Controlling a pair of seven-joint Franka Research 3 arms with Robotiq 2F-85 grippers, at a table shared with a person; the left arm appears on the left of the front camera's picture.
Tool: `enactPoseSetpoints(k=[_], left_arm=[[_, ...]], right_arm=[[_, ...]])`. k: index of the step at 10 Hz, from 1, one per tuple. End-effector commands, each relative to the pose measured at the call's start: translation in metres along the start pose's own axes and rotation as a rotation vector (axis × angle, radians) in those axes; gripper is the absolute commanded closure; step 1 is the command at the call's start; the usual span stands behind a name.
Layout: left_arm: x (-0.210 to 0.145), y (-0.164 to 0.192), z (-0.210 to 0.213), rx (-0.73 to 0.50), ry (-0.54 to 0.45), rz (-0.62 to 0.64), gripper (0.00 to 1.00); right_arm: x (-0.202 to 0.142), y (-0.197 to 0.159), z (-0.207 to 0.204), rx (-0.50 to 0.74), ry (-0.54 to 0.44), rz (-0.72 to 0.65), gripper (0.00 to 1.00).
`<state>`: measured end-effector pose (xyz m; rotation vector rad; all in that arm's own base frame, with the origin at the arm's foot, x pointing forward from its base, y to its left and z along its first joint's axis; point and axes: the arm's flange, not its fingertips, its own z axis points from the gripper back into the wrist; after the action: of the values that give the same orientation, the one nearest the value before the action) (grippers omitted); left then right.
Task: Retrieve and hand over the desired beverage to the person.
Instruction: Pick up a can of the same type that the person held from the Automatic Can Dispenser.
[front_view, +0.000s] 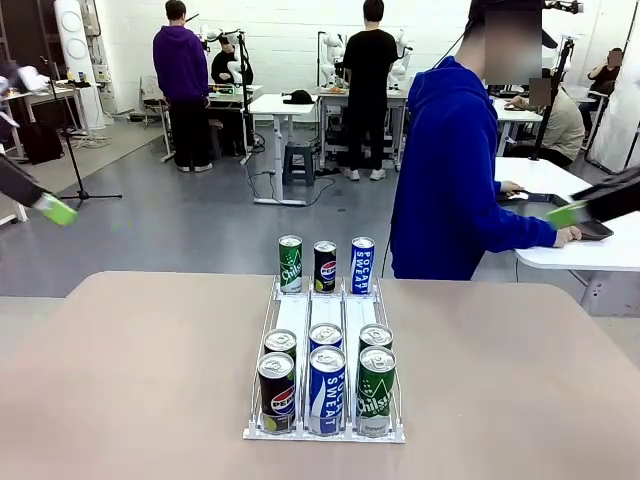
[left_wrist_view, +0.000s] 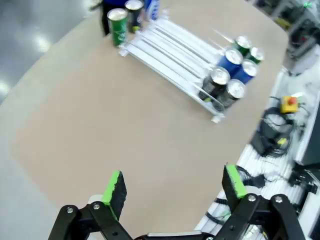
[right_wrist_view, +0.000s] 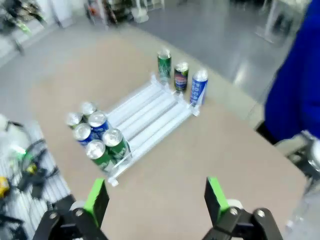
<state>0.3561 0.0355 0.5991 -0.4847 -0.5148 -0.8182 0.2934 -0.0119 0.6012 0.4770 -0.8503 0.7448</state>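
Note:
A clear three-lane rack (front_view: 305, 315) lies mid-table. At its far end stand a green Chilsung can (front_view: 290, 263), a Pepsi can (front_view: 325, 266) and a blue Pocari Sweat can (front_view: 362, 265). Several more cans crowd its near end, fronted by a Pepsi (front_view: 276, 390), a Pocari Sweat (front_view: 327, 388) and a Chilsung (front_view: 376, 390). The person (front_view: 450, 180) in a blue hoodie stands at the far edge, turned right, with a hand on a side table. My left gripper (front_view: 52, 208) (left_wrist_view: 175, 187) hangs open at the far left, high off the table. My right gripper (front_view: 568, 213) (right_wrist_view: 157, 197) hangs open at the far right. Neither holds anything.
The tan table (front_view: 130, 380) spreads wide on both sides of the rack (left_wrist_view: 170, 55) (right_wrist_view: 145, 117). A white side table (front_view: 590, 250) stands right of the person. Other people and tables are far behind. Cables and a yellow box (left_wrist_view: 290, 103) lie past the table's near edge.

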Motion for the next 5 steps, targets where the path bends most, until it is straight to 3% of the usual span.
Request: enactPoseSetpoints(k=[1,5], left_arm=[[0.01,0.044,0.031,-0.169,0.016,0.067,0.0],[-0.038,0.086,0.07,-0.214,-0.163,0.197,0.0]], right_arm=[[-0.032,-0.028,0.038,0.042,-0.097,-0.15,0.0],[-0.078,-0.059,0.099,-0.03,-0.216,-0.332,0.0]])
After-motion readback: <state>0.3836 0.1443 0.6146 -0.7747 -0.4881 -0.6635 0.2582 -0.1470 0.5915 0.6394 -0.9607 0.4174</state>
